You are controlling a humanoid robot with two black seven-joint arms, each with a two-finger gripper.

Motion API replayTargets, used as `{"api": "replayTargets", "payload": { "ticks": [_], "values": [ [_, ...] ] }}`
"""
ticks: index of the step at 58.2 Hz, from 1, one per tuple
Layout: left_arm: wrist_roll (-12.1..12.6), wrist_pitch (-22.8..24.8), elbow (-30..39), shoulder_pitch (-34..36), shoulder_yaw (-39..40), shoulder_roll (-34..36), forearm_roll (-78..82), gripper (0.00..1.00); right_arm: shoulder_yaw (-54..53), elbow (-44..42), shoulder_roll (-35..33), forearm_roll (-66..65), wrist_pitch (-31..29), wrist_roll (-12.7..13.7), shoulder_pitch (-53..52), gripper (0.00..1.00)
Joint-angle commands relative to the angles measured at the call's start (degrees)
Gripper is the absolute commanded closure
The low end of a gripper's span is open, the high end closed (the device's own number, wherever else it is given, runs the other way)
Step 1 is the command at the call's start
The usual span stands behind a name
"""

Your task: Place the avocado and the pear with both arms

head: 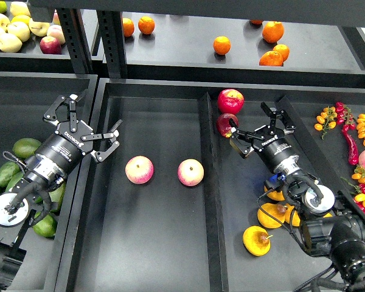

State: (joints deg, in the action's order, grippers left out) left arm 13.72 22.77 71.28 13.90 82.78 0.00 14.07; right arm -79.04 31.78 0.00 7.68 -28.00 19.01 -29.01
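Several green avocados [25, 146] lie in the left bin, beside and partly under my left arm. Yellow-orange pears [256, 239] with brown stems lie in the right bin, partly hidden by my right arm. My left gripper [88, 126] is open and empty, over the wall between the left bin and the middle tray, above the avocados. My right gripper [257, 128] is open and empty, just right of a dark red apple [225, 125] and well above the pears.
Two pink-red apples [139, 170] [190, 172] sit in the middle tray [152, 243]. A red apple [230, 100] lies at the right bin's far end. Chillies and small tomatoes [353, 140] are far right. The back shelf holds oranges [221, 45] and pale apples [9, 33].
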Motion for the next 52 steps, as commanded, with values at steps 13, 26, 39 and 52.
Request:
{"api": "replayTargets", "payload": {
  "ticks": [13,26,39,52],
  "values": [
    [-0.09,-0.27,-0.79,0.86,-0.25,0.0,-1.24,0.0,-2.17,1.01,0.0,-1.52,0.0,-3.28,0.09,0.01],
    [-0.79,-0.79,-1.93,1.48,-0.25,0.0,-4.66,0.0,-2.78,1.09,0.0,-2.76,0.0,-3.28,0.18,0.01],
    [-0.97,-0.88,-1.93,1.83,-0.16,0.0,-5.02,0.0,-2.52,2.23,0.0,-2.84,0.0,-3.11,0.18,0.01],
    [-0.97,-0.88,-2.02,1.83,-0.16,0.0,-5.02,0.0,-2.26,3.47,0.0,-2.84,0.0,-3.11,0.18,0.01]
  ]
}}
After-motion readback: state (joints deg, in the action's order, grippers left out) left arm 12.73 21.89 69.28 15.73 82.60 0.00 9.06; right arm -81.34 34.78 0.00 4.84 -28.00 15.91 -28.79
